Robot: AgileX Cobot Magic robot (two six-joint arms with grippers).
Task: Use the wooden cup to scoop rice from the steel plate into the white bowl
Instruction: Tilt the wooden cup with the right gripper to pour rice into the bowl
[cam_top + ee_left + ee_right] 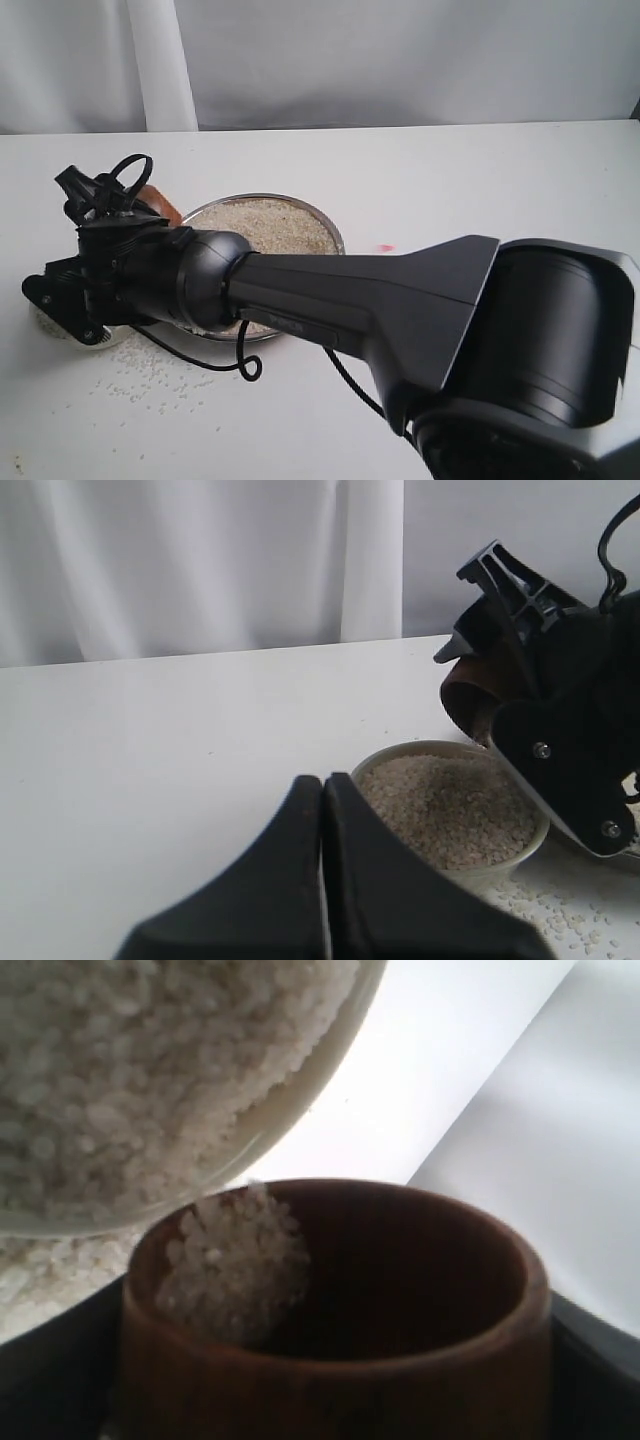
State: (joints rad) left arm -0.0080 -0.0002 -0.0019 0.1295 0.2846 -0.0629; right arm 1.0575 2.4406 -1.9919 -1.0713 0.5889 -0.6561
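Note:
My right gripper (pixel 120 205) reaches across to the left and is shut on the wooden cup (pixel 468 695). The cup is tipped over the white bowl (pixel 372 767), which is heaped with rice (pixel 450 810). In the right wrist view a clump of rice (pixel 235 1260) lies at the lip of the cup (pixel 400 1380), just beside the bowl's rim (pixel 300 1095). The steel plate (pixel 335 232) behind the arm holds a flat bed of rice (pixel 270 225). Only a sliver of the bowl (pixel 105 338) shows under the gripper in the exterior view. My left gripper (pixel 322 785) is shut and empty, away from the bowl.
Loose grains (pixel 150 375) are scattered on the white table in front of the bowl, and more of these grains (pixel 560 915) show beside it. A black cable (pixel 245 365) loops under the right arm. A small red mark (pixel 385 247) lies right of the plate.

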